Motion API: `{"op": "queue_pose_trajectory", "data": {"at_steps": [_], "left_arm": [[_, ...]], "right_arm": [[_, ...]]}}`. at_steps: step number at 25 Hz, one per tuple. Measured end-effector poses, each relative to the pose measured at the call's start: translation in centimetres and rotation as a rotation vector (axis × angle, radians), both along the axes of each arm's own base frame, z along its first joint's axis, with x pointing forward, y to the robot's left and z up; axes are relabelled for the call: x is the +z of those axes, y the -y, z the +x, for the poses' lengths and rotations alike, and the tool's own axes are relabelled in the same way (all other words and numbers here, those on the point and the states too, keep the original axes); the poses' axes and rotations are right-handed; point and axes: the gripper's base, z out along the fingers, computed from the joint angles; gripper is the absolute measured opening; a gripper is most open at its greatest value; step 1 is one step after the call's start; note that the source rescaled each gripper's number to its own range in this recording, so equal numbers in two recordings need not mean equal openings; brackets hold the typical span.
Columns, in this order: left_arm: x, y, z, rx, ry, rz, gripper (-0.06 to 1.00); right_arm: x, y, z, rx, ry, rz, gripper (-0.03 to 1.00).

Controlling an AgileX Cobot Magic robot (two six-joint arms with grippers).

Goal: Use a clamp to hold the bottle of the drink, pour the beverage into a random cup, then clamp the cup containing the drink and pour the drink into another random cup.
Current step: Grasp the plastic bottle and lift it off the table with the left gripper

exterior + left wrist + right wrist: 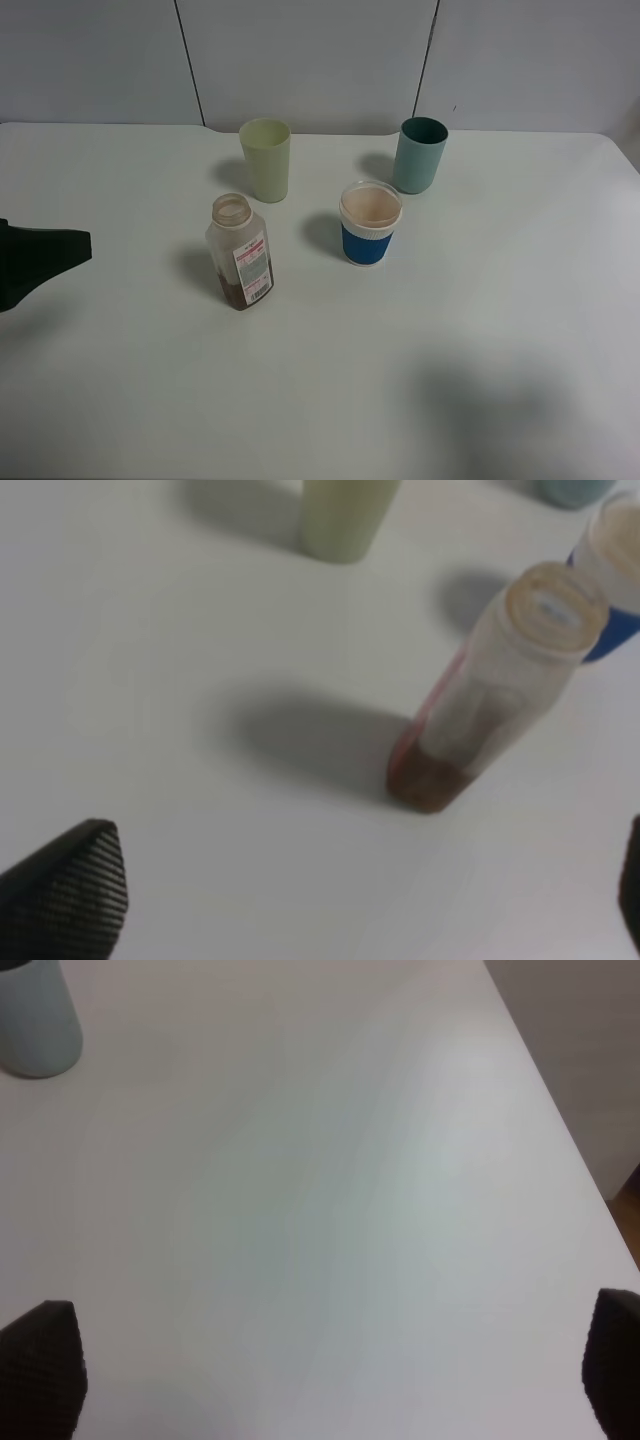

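Wide-spread and holding nothing, my left pincer (350, 890) hangs over the white table (500, 330) at nine o'clock from the bottle (240, 252); my right pincer (328, 1360) gapes as wide. One bottle stands upright: clear, squarish, uncapped, with a white-and-red label. Three cups: a pale yellow-green tumbler (266, 160) at its twelve o'clock, a teal cup (420, 155) at two, a short blue-sleeved cup (370, 225) at three. A little dark brown beverage (243, 292) sits at the bottle's base.

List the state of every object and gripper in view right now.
bottle: upright, uncapped, a little dark beverage at the bottom.
blue-sleeved cup: upright, no dark liquid visible.
yellow-green tumbler: upright.
teal cup: upright.
left gripper: fingers open, holding nothing.
right gripper: fingers open, holding nothing.
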Motion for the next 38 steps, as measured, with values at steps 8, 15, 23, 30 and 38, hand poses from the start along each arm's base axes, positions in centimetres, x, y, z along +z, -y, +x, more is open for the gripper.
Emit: {"op": "queue_pose_trajectory", "data": {"at_steps": [8,15,23,30,38], "left_arm": [[-0.3,-0.1,0.0,0.034,-0.034,0.027,1.0],[-0.1,1.1,0.3,0.014,0.001,0.003,1.0],[-1.4,4.1,2.7,-0.05,-0.013,-0.024,1.0],[-3.9,6.3,4.9,-0.09,-0.046,0.01,1.0],[-5.4,7.1,6.1,-0.097,-0.043,0.036,1.0]], "right_arm": [[0.0,0.0,0.0,0.0,0.0,0.0,1.0],[0.0,0.0,0.0,0.0,0.0,0.0,1.0],[0.0,0.0,0.0,0.0,0.0,0.0,1.0],[0.0,0.0,0.0,0.0,0.0,0.0,1.0],[0.0,0.0,0.0,0.0,0.0,0.0,1.0]]}}
